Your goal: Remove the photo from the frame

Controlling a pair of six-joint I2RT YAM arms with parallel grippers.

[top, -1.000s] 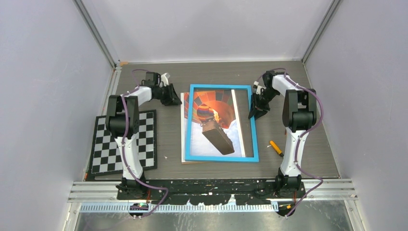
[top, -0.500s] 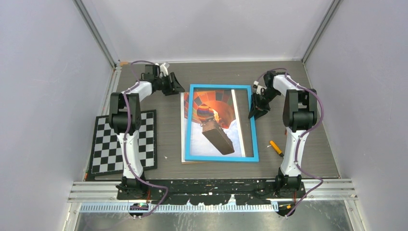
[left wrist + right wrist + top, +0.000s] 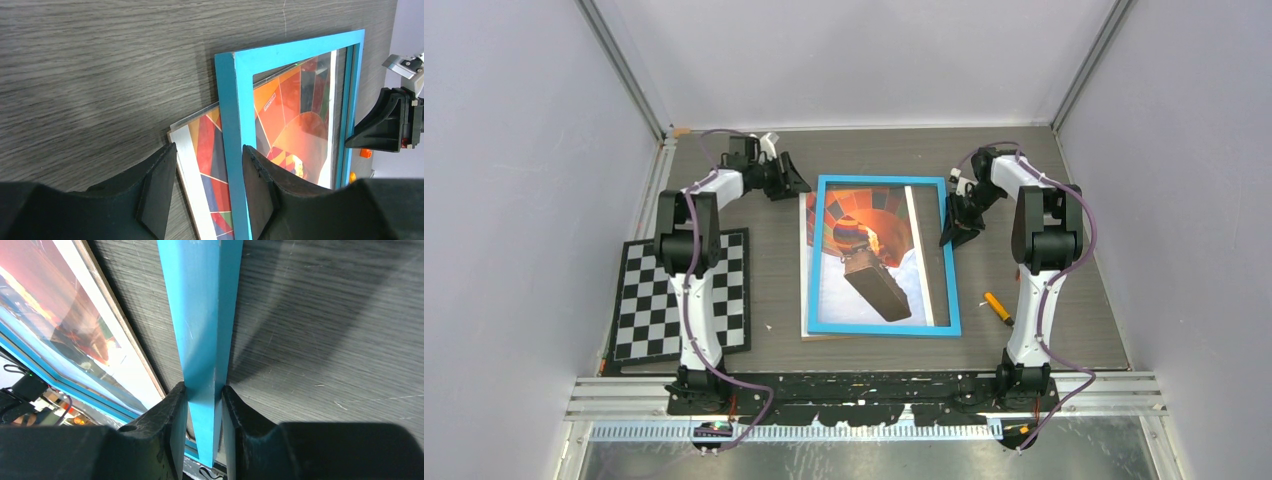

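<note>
Grey worktop (image 3: 1044, 300) carries the frame (image 3: 883, 329) lying flat, the photo (image 3: 205, 140) poking out past its left rail. Now the left tool (image 3: 799, 186) has spread its jaws and moved up to the photo's top-left corner, empty, while the right tool (image 3: 204, 390) stays clamped on the frame's right rail. Extraction looks only half done.
</note>
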